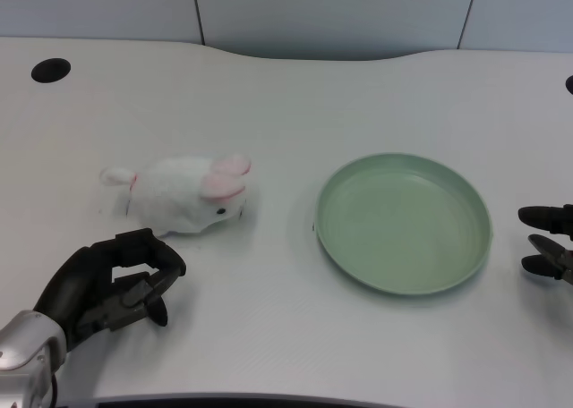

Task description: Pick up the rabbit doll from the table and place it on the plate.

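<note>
Risk lies in the soft rabbit doll [185,196] squashing or rolling if the left hand [115,285] closes off-centre. That hand hovers just beside it, fingers loosely curled, holding nothing. The doll lies on the table [286,95], left of the green plate [358,274], which holds nothing.
</note>
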Action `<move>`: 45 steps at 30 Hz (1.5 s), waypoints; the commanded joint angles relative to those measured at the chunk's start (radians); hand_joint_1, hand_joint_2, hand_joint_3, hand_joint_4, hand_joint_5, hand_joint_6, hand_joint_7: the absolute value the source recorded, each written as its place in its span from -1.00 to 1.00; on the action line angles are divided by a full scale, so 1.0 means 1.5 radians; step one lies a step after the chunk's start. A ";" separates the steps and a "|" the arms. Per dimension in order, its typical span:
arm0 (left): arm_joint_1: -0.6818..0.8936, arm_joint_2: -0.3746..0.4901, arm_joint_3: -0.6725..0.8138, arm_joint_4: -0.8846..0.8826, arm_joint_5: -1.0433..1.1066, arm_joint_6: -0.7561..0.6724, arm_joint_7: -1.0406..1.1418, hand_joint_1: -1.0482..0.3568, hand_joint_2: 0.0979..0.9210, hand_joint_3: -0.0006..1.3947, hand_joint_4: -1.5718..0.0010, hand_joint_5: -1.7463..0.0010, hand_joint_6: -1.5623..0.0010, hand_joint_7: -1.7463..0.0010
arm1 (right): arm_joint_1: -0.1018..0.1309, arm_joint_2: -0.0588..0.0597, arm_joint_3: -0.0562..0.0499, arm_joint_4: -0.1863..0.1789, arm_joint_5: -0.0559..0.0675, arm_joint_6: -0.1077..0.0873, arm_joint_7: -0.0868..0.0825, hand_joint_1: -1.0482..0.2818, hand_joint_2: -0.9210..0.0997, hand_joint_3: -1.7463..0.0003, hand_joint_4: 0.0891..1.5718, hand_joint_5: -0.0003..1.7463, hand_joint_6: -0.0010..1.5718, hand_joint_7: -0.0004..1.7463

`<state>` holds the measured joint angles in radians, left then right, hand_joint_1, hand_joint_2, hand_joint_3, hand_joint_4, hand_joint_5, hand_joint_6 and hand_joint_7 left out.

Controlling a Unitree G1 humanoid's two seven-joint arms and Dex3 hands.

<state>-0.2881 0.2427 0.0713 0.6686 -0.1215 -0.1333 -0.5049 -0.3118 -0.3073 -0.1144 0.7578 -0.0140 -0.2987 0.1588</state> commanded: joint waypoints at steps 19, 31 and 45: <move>-0.005 0.012 0.011 0.025 0.000 -0.015 -0.011 -0.21 1.00 -0.41 0.19 -0.99 0.23 -0.59 | -0.007 0.000 0.003 0.010 -0.015 0.003 -0.019 -0.14 -1.00 0.81 0.41 -0.98 0.15 -0.99; 0.013 0.023 -0.008 -0.162 0.118 -0.190 0.130 -0.17 1.00 -0.39 0.22 -0.98 0.25 -0.47 | -0.011 0.008 0.008 0.021 -0.016 0.001 -0.021 -0.09 -1.00 0.78 0.36 -0.99 0.15 -0.99; -0.118 0.176 -0.133 -0.192 0.567 -0.228 0.372 -0.39 1.00 -0.72 0.60 0.70 0.40 0.99 | -0.016 0.004 0.009 0.034 -0.020 -0.003 -0.025 -0.09 -1.00 0.76 0.38 -0.99 0.15 -0.99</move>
<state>-0.4574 0.4857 -0.1029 0.3853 0.6943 -0.4999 0.0471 -0.3339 -0.2869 -0.0952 0.8000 -0.0469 -0.3044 0.1257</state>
